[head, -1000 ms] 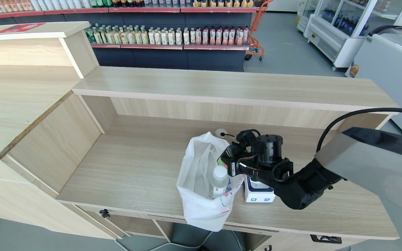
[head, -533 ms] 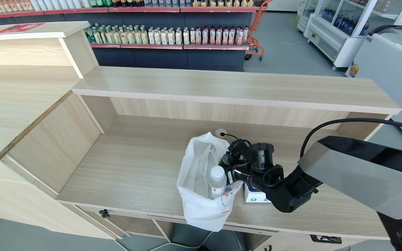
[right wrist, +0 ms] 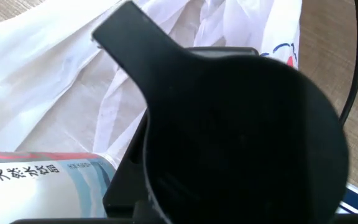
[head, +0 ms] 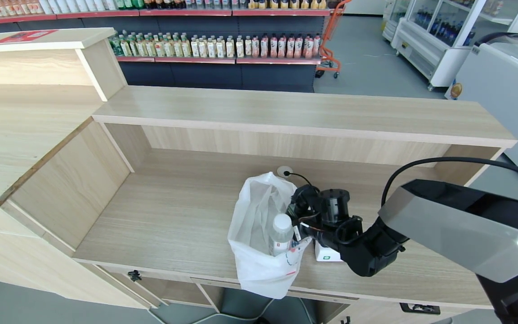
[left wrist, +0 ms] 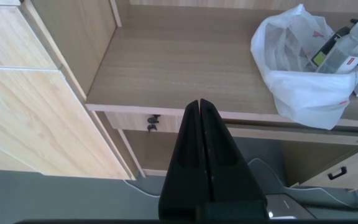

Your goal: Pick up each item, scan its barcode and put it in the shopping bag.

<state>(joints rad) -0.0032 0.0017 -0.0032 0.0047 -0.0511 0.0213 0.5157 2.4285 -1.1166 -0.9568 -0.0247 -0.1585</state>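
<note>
1 white shopping bag (head: 259,265) stands open at the front edge of the counter (head: 173,216). 1 white-capped bottle (head: 281,234) is upright inside it. 1 scanner (head: 327,253) sits just beside the bag at its 3 o'clock. The right gripper (head: 296,215) is at the bag's mouth, at the bottle's 1 o'clock. I cannot tell whether its jaws are clenched or released. Its arm comes in low from 4 o'clock, bent at the wrist. The left gripper (left wrist: 199,106) has its 2 fingers pressed together on nothing, out in front of the counter and well apart from the bag.

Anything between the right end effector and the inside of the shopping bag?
Only the bottle standing in the bag, right beside the right end effector at the open mouth. Nothing else visible blocks the way down.
</note>
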